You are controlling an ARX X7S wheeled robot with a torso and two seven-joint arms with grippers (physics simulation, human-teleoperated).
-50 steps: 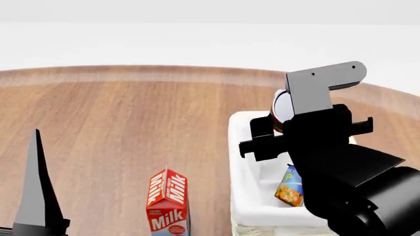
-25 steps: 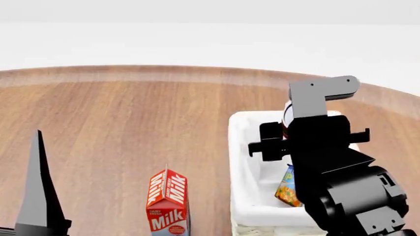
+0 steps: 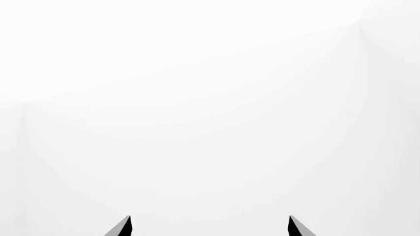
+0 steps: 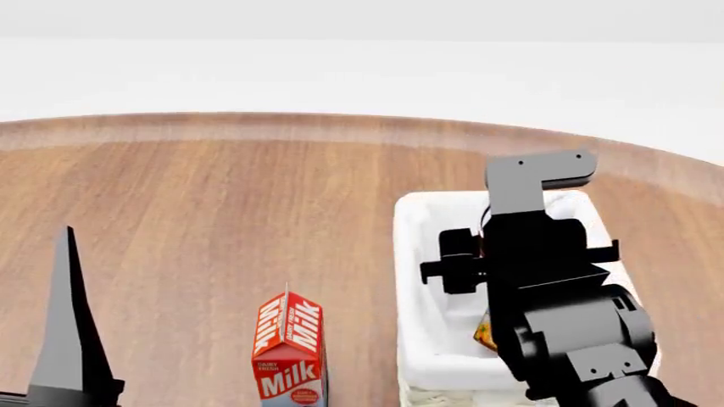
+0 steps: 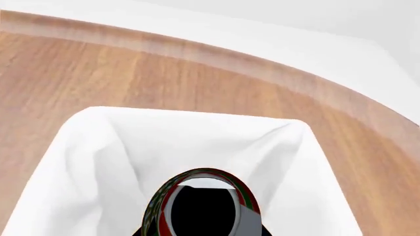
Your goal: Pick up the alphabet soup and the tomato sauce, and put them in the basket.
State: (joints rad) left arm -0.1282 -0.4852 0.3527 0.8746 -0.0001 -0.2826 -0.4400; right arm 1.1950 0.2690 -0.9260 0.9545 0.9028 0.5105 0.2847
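Note:
The basket (image 4: 414,280), white cloth folded over its rim, stands at the right of the table; it also shows in the right wrist view (image 5: 92,147). My right gripper (image 4: 509,216) reaches down inside it, shut on the tomato sauce (image 5: 203,201), a can with red and green on its side. The arm hides that can in the head view. An orange bit of the alphabet soup (image 4: 484,333) shows inside the basket beside my arm. My left gripper (image 3: 208,227) is open and empty, low at the left (image 4: 70,322), facing blank white.
A red and white milk carton (image 4: 290,346) stands on the wooden table (image 4: 226,195), just left of the basket. The table's curved far edge runs behind the basket, with white floor beyond it.
My right arm has come down and toward me, lowering the tomato sauce from above the basket's far rim into the basket. The can's lid no longer shows in the head view. The left arm is still.

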